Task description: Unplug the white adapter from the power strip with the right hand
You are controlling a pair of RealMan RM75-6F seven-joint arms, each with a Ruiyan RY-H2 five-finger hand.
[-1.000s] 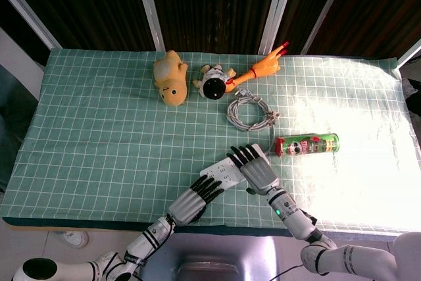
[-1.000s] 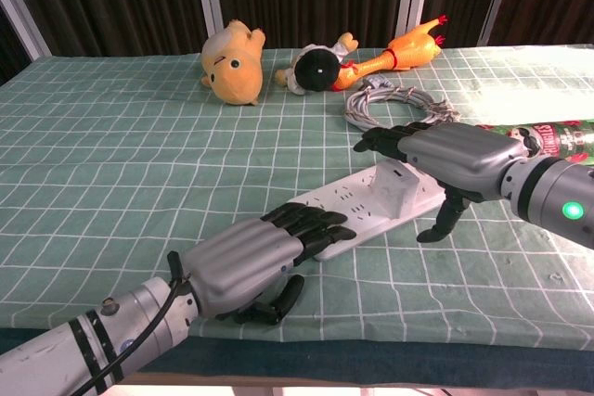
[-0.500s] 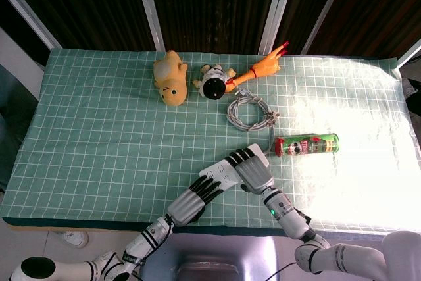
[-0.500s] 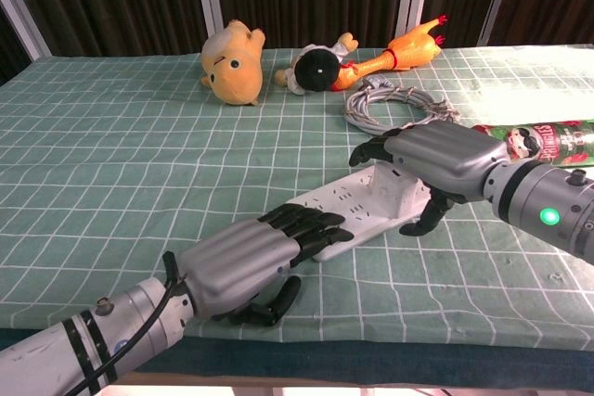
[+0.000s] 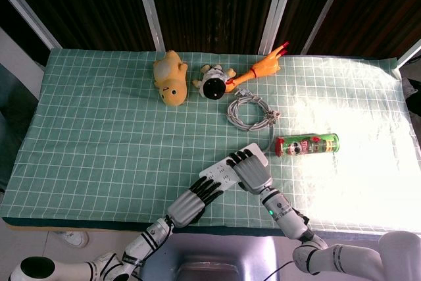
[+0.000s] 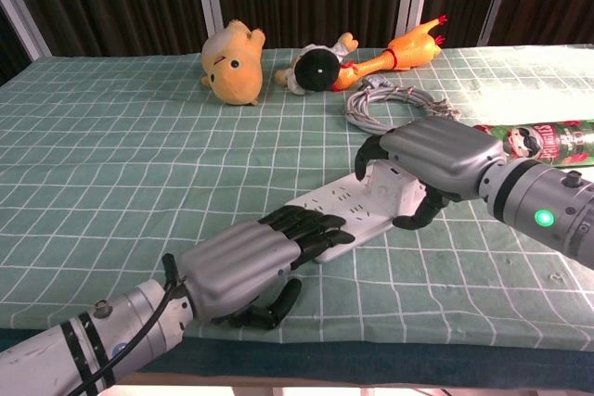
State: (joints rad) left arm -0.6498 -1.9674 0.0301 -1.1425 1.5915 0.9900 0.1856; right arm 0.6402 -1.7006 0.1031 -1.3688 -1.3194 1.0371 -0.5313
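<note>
A white power strip (image 6: 339,209) (image 5: 221,172) lies slantwise near the table's front edge. The white adapter (image 6: 387,195) stands plugged in at its far end. My right hand (image 6: 432,156) (image 5: 250,172) wraps the adapter, fingers curled over its far side and thumb against its near side. In the head view the hand hides the adapter. My left hand (image 6: 249,260) (image 5: 195,200) rests flat on the strip's near end, fingers stretched along it and thumb on the cloth.
A coiled grey cable (image 6: 394,104) (image 5: 248,111) and a green chips can (image 5: 307,144) lie just beyond my right hand. A yellow plush (image 5: 170,78), a black-and-white toy (image 5: 214,83) and a rubber chicken (image 5: 263,67) line the back of the green checked cloth (image 5: 105,129).
My right hand was already over the strip's far end, and its fingers and thumb have closed around the adapter. The left hand stayed on the strip.
</note>
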